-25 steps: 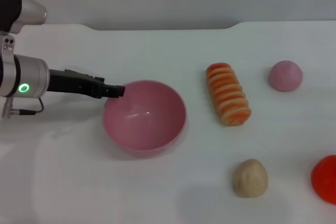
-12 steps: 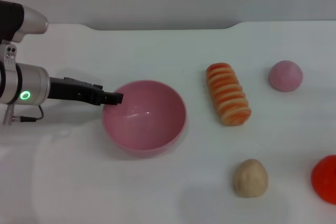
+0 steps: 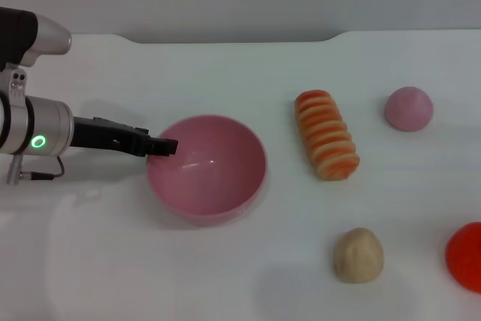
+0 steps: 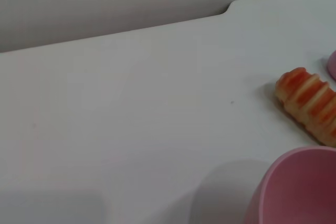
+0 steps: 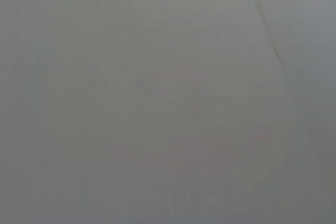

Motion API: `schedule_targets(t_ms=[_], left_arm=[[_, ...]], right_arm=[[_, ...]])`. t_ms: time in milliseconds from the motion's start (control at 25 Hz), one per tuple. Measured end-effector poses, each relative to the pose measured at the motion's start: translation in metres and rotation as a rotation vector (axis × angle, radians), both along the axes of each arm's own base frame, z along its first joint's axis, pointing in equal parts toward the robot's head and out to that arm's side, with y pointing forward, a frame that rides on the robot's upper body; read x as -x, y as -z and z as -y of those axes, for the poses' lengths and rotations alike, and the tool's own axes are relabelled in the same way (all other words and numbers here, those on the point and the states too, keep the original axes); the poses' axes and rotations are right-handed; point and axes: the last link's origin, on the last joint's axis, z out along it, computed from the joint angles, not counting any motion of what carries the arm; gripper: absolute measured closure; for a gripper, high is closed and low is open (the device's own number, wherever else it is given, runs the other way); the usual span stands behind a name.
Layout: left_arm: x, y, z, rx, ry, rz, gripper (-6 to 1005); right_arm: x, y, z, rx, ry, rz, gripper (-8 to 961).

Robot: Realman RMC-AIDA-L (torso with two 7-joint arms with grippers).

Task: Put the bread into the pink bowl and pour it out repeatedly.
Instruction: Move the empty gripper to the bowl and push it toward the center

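Note:
The pink bowl point(image 3: 207, 167) stands upright and empty on the white table, left of centre. The bread point(image 3: 326, 134) lies on the table to the right of the bowl, striped side up, apart from it. My left gripper point(image 3: 167, 146) reaches in from the left and its dark tip is at the bowl's left rim. The left wrist view shows part of the bowl's rim point(image 4: 299, 187) and one end of the bread point(image 4: 310, 103) beyond it. My right gripper is out of view; its wrist view shows only a plain grey surface.
A small pink dome point(image 3: 409, 108) sits at the far right. A round tan bun point(image 3: 358, 255) lies front right. A red object point(image 3: 466, 255) is cut off by the right edge. The table's far edge point(image 3: 225, 39) runs behind.
My left arm has shifted a little toward the table's front, its tip staying at the bowl's left rim. The bowl and the bread have not moved.

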Motion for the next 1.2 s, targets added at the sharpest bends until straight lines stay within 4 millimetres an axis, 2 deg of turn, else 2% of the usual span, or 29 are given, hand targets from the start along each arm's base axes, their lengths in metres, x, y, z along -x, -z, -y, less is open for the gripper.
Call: schedule_targets(t_ms=[520, 840, 1040, 1200], left_arm=[[0.0017, 0.0069, 0.0049, 0.025, -0.004, -0.007, 316], [0.0033, 0.0031, 0.0034, 0.008, -0.039, 0.007, 316], [0.0045, 0.0018, 0.0032, 0.001, -0.044, 0.008, 380], [0.0033, 0.0027, 0.0033, 0.01, -0.04, 0.007, 593]], right_arm=[[0.0002, -0.0004, 0.0009, -0.004, -0.003, 0.002, 362], [0.0003, -0.0005, 0.001, -0.004, -0.004, 0.002, 362], [0.0004, -0.0003, 0.001, -0.004, -0.004, 0.002, 361], [0.0006, -0.0002, 0.0011, -0.005, -0.004, 0.002, 361]])
